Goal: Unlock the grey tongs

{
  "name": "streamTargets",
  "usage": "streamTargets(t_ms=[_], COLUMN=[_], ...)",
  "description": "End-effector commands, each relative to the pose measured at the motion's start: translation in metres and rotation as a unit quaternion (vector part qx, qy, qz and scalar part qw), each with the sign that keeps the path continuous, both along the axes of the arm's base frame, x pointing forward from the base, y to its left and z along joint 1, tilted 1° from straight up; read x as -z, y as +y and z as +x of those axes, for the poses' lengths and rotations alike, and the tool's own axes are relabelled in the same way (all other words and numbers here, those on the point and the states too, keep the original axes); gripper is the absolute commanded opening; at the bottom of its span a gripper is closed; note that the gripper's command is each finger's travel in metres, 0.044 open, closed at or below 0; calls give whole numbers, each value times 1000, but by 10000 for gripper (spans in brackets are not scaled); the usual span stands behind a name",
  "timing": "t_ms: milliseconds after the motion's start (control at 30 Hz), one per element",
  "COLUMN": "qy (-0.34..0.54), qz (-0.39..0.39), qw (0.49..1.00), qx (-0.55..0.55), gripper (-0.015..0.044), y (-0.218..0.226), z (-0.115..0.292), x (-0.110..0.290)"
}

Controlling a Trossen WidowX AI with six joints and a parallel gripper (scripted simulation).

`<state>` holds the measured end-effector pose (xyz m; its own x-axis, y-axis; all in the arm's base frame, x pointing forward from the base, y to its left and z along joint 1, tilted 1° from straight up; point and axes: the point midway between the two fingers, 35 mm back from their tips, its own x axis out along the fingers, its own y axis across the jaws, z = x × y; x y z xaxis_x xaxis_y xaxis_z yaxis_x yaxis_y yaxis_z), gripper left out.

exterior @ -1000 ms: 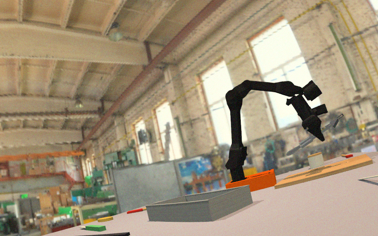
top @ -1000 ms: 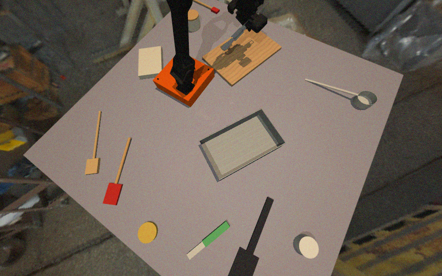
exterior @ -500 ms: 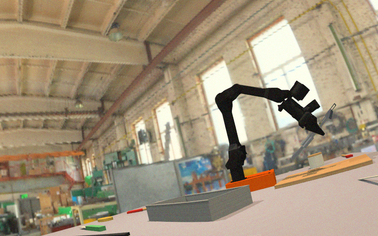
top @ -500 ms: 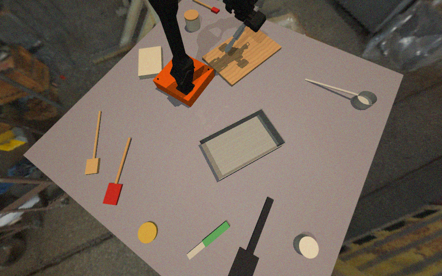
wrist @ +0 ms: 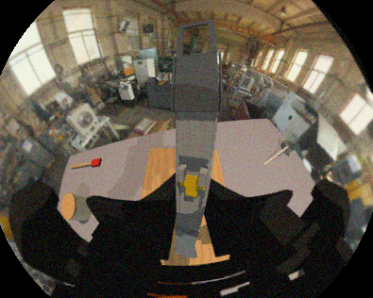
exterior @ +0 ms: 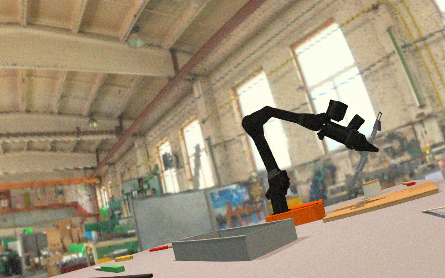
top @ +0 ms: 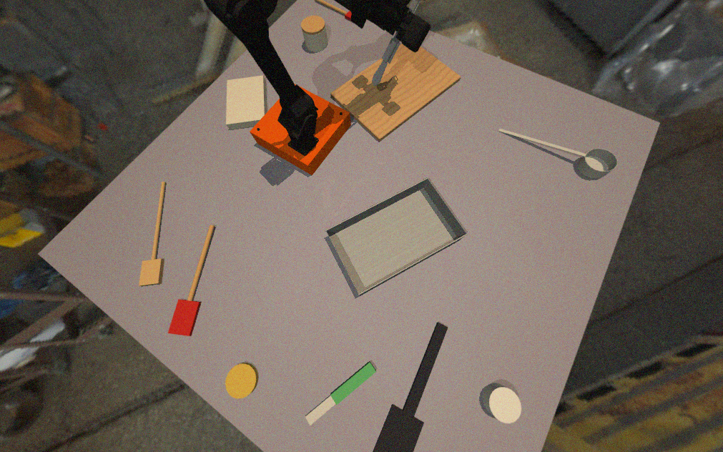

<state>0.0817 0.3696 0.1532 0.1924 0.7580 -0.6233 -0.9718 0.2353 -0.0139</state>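
Exterior view: hand [exterior: 369, 146] pinching grey tongs [exterior: 365, 155] mid-length; tongs steep, tips down, above wooden board [exterior: 383, 200].

Matt grey, seemingly metal tongs [exterior: 365, 155]; grainy wooden board [top: 412, 92]; matt grey tin [exterior: 235, 245].

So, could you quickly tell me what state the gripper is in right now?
Gripper: closed on the grey tongs, held steeply tilted in the air above the wooden board.

A: Arm pose?
B: Upright off base, elbow high, forearm reaching fwd & sloping down
A: Tool [exterior: 372, 149]?
B: Clamped on grey tongs [exterior: 365, 157], held steep, tips down
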Motion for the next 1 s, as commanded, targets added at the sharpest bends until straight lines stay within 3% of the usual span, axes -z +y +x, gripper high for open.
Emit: streamTargets(t_ms=[0,467,967], qy=[-12,-41,-43], qz=[38,165,171], qw=[999,985,984], qx=[0,1,1], gripper=[-150,-150,-150], y=[-5,-29,-31], z=[-1,-6,-6], x=[-7,-28,-29])
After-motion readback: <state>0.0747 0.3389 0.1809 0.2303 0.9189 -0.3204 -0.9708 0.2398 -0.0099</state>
